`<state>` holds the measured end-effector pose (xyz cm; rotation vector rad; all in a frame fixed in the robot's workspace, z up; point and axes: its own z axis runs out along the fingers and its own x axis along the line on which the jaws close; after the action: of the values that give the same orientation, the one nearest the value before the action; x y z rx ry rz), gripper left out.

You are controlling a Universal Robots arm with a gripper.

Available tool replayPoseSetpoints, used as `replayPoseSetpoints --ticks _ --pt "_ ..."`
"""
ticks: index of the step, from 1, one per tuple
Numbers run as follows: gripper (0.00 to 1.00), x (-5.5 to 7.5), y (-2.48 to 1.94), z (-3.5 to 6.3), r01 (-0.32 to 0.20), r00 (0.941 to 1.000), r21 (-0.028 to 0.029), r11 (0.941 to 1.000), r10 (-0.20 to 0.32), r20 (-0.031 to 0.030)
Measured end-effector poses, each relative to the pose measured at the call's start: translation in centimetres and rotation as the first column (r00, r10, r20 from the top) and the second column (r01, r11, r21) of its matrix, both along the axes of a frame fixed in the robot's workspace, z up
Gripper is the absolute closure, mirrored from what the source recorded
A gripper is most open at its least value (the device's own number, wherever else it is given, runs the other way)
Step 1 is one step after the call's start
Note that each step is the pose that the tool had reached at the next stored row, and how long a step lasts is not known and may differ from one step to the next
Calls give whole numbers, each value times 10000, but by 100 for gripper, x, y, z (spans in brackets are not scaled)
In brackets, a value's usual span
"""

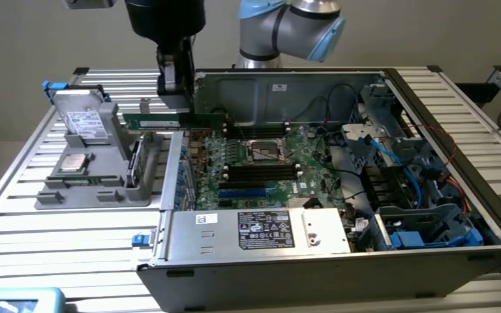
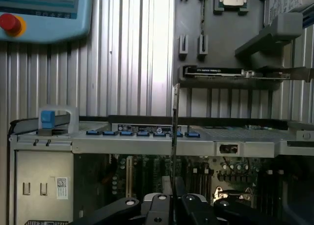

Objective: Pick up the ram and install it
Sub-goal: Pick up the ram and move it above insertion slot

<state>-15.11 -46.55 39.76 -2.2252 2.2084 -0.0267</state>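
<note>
My gripper (image 1: pixel 174 104) hangs over the gap between the grey holder (image 1: pixel 94 189) and the open computer case (image 1: pixel 338 261), shut on the ram (image 1: pixel 151 121). The ram is a slim green stick held level in the air, reaching from above the holder to the case's wall. In the wrist view the ram (image 2: pixel 174 136) shows edge-on as a thin line running away from my gripper (image 2: pixel 174 208), clamped between the dark fingers (image 2: pixel 159 205). The black memory slots (image 1: pixel 259 173) lie on the motherboard (image 1: pixel 307 186) inside the case, lower and toward the exterior view's right of the ram.
The grey holder carries a silver processor chip (image 1: pixel 75 163) and an upright expansion card (image 2: pixel 230 72). A power supply (image 1: pixel 259 229) sits at the case's front. Cables and drive cages (image 1: pixel 407 195) crowd the case's right side. A teach pendant with a red button (image 2: pixel 10 22) rests on the slatted table.
</note>
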Motion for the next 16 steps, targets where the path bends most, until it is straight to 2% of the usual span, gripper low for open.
replayPoseSetpoints --ticks 16 --pt "87 727 0 -49 -3 10000 0 10000 3 -10"
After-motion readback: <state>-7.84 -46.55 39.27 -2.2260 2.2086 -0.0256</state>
